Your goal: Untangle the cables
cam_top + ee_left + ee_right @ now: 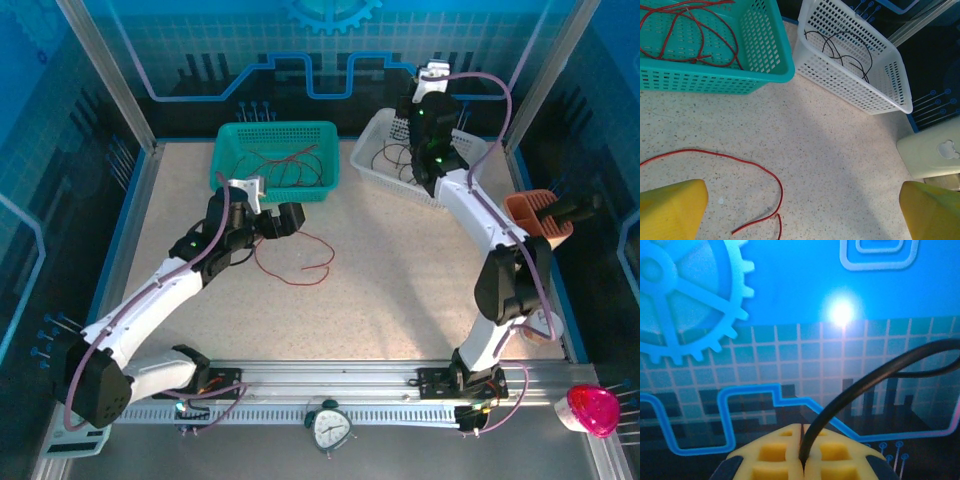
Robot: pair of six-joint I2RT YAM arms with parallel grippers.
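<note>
Left gripper [805,207]: fingers apart, over a loose red cable [742,164] on the table [840,150]. Right gripper [802,442]: pinched together on a black cable [860,387].

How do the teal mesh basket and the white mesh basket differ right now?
The teal plastic mesh basket holds dark red cables; the white plastic mesh basket holds black cables. The teal one sits straight; the white one is turned askew. Both are slotted and open-topped.
</note>
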